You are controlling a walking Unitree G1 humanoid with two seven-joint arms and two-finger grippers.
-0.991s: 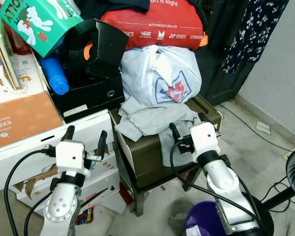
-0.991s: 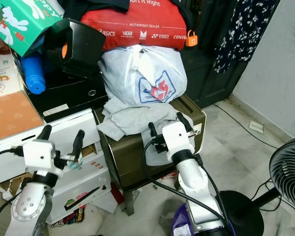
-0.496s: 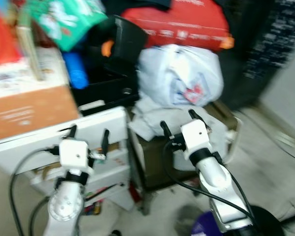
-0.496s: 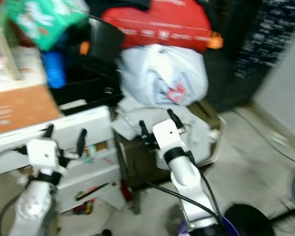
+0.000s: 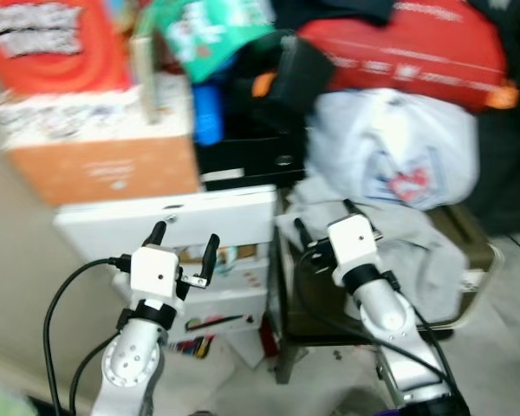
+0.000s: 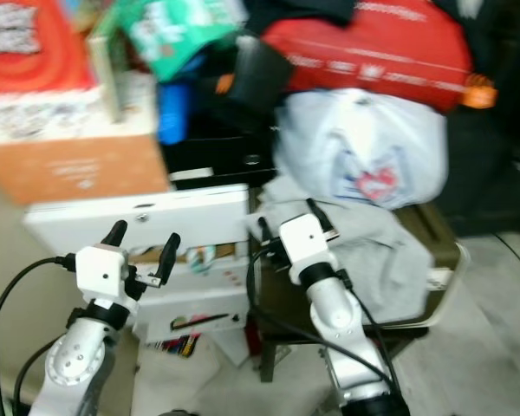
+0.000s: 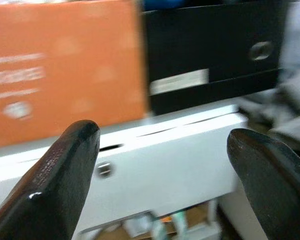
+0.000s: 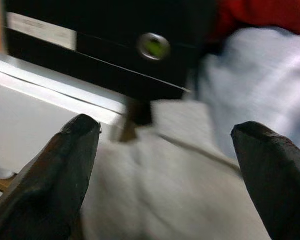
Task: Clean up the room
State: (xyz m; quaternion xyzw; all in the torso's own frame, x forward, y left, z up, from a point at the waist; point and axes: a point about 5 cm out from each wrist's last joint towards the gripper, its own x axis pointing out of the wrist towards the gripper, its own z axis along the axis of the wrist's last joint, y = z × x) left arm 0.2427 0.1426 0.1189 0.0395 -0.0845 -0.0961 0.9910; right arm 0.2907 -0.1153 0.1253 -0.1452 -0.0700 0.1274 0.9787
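- Clutter rises in a blurred heap, and the long white flat box (image 5: 169, 217) serves as the landmark here: it lies on its side at the middle of the pile, with a smaller white printed carton (image 5: 221, 290) under it.
- On top of the white flat box sits an orange cardboard box (image 5: 104, 169), and above that a red printed box (image 5: 52, 39) and a green printed box (image 5: 212, 26).
- Beside the orange cardboard box, also above the white flat box, stands a black case with a round lock (image 5: 251, 160); a blue bottle (image 5: 207, 117) leans behind it.
- To the robot's right of the white flat box stands a dark olive trunk on legs (image 5: 468, 260).
- A red sports bag with white lettering (image 5: 407, 43) tops the heap beyond the trunk.
- Below the red bag, a white plastic bag with a blue and red logo (image 6: 364, 147) rests on the trunk.
- A crumpled grey cloth (image 6: 373, 251) is draped over the trunk lid, touching the white flat box's near end.
- The left gripper (image 5: 184, 243) hovers in front of the white flat box, fingers spread apart, holding nothing.
- The right gripper (image 6: 285, 216) hangs just above the grey cloth's edge, close to the white flat box's end, fingers parted and empty.
- Small coloured items (image 5: 195, 347) lie on the floor under the printed carton; they are too blurred to identify.
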